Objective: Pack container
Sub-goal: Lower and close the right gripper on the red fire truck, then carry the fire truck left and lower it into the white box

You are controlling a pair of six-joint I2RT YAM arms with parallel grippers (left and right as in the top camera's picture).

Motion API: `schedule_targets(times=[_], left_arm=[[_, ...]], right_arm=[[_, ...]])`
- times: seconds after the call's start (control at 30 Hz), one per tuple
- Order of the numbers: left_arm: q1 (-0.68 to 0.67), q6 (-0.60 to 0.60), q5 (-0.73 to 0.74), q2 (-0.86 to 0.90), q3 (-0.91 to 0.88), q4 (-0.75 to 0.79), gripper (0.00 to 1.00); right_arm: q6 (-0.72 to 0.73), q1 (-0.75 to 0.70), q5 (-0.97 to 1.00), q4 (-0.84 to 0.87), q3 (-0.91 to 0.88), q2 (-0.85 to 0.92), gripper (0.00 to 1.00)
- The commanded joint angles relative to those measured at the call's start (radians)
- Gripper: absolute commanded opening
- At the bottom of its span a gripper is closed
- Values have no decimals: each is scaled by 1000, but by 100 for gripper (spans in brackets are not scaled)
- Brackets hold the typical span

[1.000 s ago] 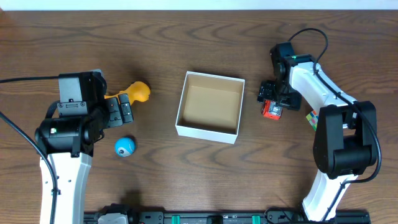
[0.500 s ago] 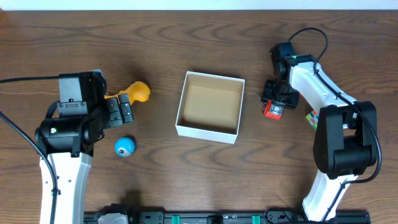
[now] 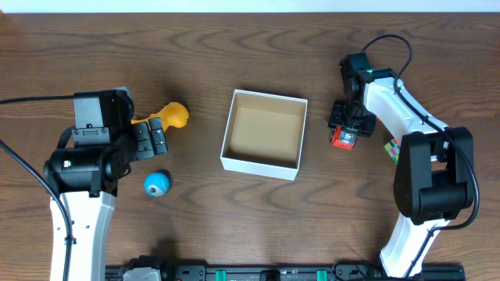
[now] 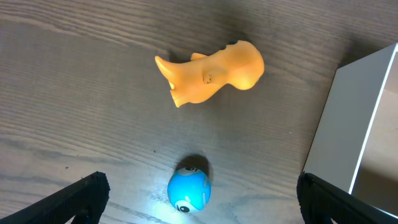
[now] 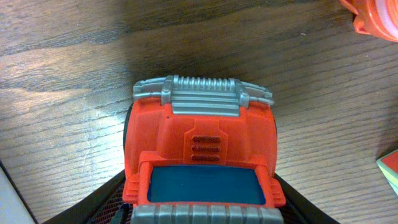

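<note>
The container (image 3: 264, 133) is a shallow white box with a brown inside, standing open and empty at the table's middle. Its white wall shows at the right of the left wrist view (image 4: 354, 118). My right gripper (image 3: 344, 126) is just right of the container, shut on a red toy truck (image 3: 341, 139) with a grey grille (image 5: 202, 143), fingers (image 5: 202, 208) on both its sides. My left gripper (image 3: 155, 139) is open and empty, its fingers wide apart (image 4: 199, 202). A blue ball (image 4: 189, 190) lies between them, and a yellow toy animal (image 4: 211, 78) lies beyond.
A small multicoloured cube (image 3: 391, 147) lies right of the truck, at the right edge of the right wrist view (image 5: 390, 168). Part of an orange object (image 5: 376, 15) shows at that view's top right. In the overhead view the blue ball (image 3: 156, 184) and yellow toy (image 3: 173, 115) lie left of the container.
My right gripper's fingers have drawn in around the red toy truck. The left arm, the toys and the container have not moved.
</note>
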Motion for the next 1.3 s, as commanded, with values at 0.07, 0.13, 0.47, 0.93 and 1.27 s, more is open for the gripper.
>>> schedule_targets(times=[0.07, 0.13, 0.47, 0.93, 1.27], left_arm=[[7, -8, 10, -1, 20, -3, 98], [7, -8, 10, -1, 20, -3, 98], [7, -8, 10, -1, 20, -3, 98], [7, -9, 10, -1, 20, -2, 98], [7, -9, 10, -1, 20, -3, 98]], right_arm=[[-1, 2, 9, -1, 13, -59, 1], [-1, 7, 9, -3, 16, -95, 1], [-25, 115, 21, -16, 49, -331, 1], [212, 454, 99, 48, 129, -338, 1], [326, 468, 91, 14, 129, -120, 1]])
